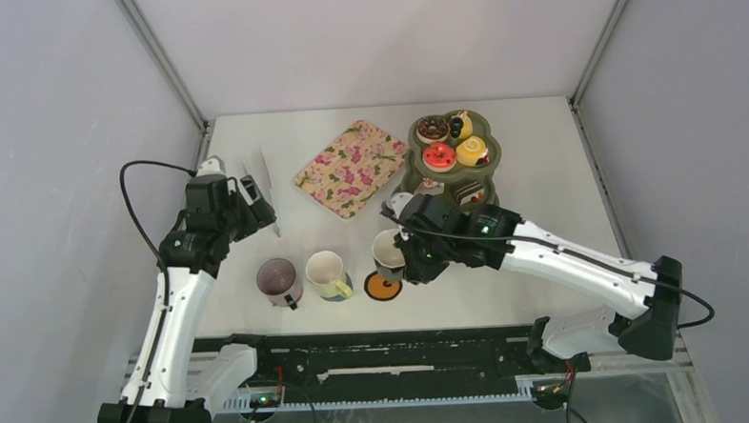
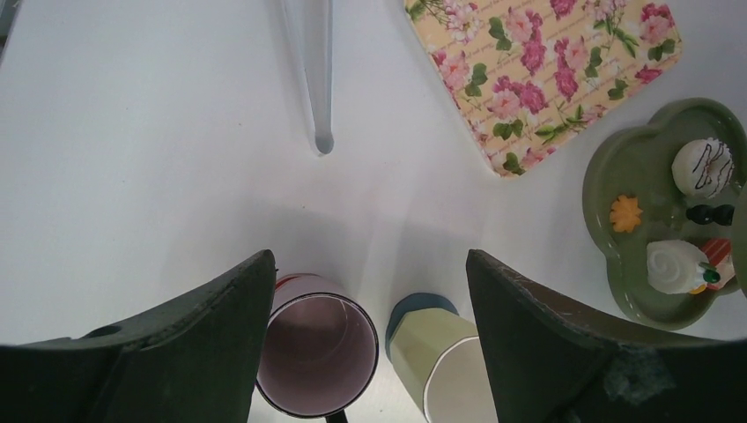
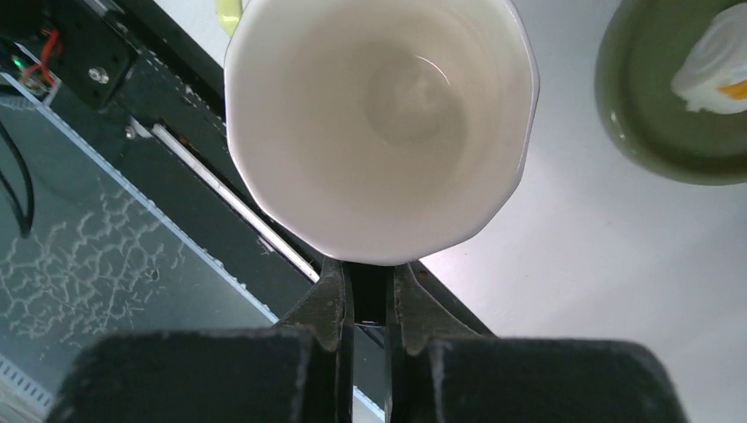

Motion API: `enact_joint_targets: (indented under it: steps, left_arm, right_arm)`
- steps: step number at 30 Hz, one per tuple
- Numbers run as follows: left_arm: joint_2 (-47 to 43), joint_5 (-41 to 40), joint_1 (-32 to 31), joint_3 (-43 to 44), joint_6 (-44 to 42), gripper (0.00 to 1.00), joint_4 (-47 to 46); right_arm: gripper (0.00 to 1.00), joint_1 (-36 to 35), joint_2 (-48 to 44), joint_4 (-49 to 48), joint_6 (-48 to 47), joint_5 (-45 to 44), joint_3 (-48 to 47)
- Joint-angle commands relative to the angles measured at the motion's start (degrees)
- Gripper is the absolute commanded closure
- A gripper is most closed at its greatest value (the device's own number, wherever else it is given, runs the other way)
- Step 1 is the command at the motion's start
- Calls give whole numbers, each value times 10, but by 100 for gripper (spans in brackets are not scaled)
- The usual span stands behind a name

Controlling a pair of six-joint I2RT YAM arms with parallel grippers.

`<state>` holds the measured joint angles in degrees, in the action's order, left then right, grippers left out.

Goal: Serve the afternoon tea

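The olive-green three-tier stand (image 1: 488, 159) stands at the back right and carries toy donuts and cakes (image 1: 439, 155). My right gripper (image 1: 407, 250) is shut on the handle of a white-lined mug (image 1: 388, 253) and holds it just behind the orange coaster (image 1: 383, 288). In the right wrist view the mug (image 3: 379, 123) fills the frame above the shut gripper (image 3: 370, 275). A pink-lined mug (image 1: 278, 279) and a green mug (image 1: 326, 273) stand left of it. My left gripper (image 1: 248, 204) is open and empty. It hovers behind the pink-lined mug (image 2: 313, 352) and the green mug (image 2: 440, 361).
The pink floral tray (image 1: 352, 167) lies behind the mugs. Thin white tongs lie by my left gripper. The green mug sits on a blue coaster (image 2: 414, 307), the pink-lined one on a red coaster (image 2: 286, 280). The black rail (image 1: 386, 349) runs along the near edge.
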<state>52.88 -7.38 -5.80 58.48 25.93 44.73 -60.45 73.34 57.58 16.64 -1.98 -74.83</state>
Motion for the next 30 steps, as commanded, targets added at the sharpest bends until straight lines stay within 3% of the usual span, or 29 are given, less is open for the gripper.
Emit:
enact_joint_targets:
  steps: [1,10,17,30]
  left_arm:
    - [-14,-9,4,25,0,17,-1]
    - [-26,-9,4,12,2,16,0]
    - [-25,-11,4,10,-1,16,5]
    - [-24,-10,4,6,0,16,5]
  right_arm:
    - [100,1,16,-119,4,25,24]
    - [100,4,92,-203,18,62,74]
    - [100,8,143,-214,12,82,74]
    - [100,3,124,-206,17,41,97]
